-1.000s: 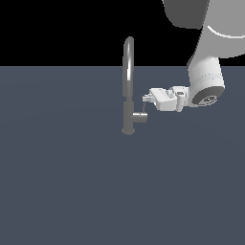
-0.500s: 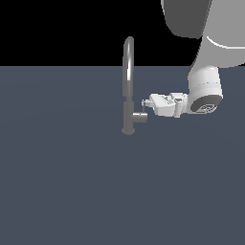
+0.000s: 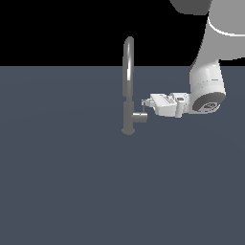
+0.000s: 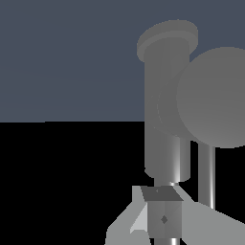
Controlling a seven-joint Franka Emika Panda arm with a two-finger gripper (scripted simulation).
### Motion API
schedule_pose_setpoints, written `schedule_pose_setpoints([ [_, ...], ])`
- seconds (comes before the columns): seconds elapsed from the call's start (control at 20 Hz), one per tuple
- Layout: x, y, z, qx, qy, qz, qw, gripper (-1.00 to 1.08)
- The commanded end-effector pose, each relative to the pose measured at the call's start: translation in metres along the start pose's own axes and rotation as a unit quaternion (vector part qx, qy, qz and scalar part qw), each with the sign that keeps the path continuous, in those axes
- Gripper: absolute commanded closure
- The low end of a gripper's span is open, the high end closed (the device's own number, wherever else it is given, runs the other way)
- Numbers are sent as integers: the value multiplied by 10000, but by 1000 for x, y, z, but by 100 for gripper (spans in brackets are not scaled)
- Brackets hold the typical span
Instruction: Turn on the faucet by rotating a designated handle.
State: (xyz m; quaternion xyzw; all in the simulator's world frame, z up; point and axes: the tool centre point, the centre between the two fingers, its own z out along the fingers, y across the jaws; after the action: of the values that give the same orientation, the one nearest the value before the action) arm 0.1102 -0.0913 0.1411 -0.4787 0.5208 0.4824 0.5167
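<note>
The faucet stands upright on the flat dark surface, its arched spout rising high and its thicker lower body ending in a small round base. From that lower body the handle juts sideways as a short stub toward the exterior view's right, with a thin lever pin standing up from near its end. The arm reaches in from the exterior view's right, wrist turned so that the pincer points horizontally at the faucet, level with the pin and just above the stub. This sideways approach seems chosen so the fingertips can bear on the small pin rather than on the spout or the body, since the pin gives the leverage needed to turn the handle about its own axis. In the wrist view the round end of the stub fills much of the frame, with the faucet's column behind it and one grey fingertip close to a thin shaft. The fingers look drawn near together at the pin, but whether they truly clamp it or only rest against it cannot be told from either view. The step in hand is judged to be engaging the lever; the turning itself probably remains to be done.
</note>
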Motion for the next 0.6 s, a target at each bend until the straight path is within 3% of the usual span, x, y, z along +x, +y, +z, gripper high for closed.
schedule_pose_setpoints([
  [0.0, -2, 4, 0, 1, -2, -2, 10000, 108],
  [0.55, -4, 20, 0, 15, 3, 0, 10000, 108],
])
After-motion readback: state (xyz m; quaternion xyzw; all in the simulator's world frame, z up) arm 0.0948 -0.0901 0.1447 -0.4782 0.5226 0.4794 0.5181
